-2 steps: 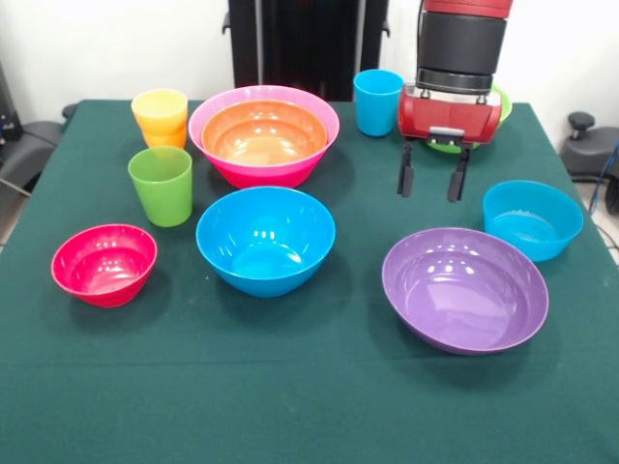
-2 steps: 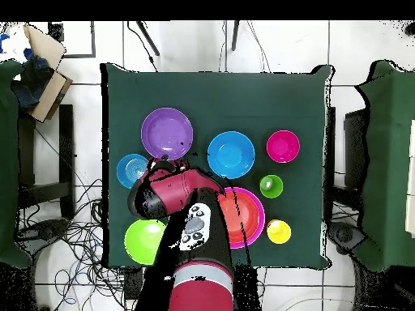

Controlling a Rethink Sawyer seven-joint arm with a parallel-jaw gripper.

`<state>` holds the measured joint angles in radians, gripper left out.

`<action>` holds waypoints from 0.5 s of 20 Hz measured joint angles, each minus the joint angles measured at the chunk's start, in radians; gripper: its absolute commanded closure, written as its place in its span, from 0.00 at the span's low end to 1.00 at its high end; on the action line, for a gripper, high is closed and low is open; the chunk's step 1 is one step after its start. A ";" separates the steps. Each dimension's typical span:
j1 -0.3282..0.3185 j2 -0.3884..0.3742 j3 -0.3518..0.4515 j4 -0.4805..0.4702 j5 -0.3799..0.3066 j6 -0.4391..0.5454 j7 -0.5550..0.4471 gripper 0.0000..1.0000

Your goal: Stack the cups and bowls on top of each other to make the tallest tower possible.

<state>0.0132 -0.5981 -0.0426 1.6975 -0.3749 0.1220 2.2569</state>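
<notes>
Pincer point(image 1: 431, 182) of mine hangs over bare green cloth, fingers apart, clamped on nothing. Open cloth lies below it, between the light blue bowl point(image 1: 532, 218), the purple bowl point(image 1: 465, 288) and the blue bowl point(image 1: 265, 239). Every vessel stands mouth up, axis vertical. Orange bowl point(image 1: 263, 133) sits nested in the pink bowl point(image 1: 264, 135); yellow cup point(image 1: 161, 110) sits alone on the cloth. Green cup point(image 1: 162, 185), red-pink bowl point(image 1: 103, 264) and blue cup point(image 1: 377, 101) stand apart. Light green bowl point(image 2: 145, 240) lies behind my wrist, partly hidden
</notes>
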 measured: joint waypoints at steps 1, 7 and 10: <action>-0.001 0.000 0.002 -0.001 0.000 0.004 0.000 0.00; -0.013 0.001 0.023 -0.012 0.000 0.032 0.000 0.00; -0.023 0.002 0.036 -0.030 0.000 0.048 0.000 0.00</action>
<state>-0.0103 -0.5960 -0.0066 1.6671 -0.3753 0.1703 2.2569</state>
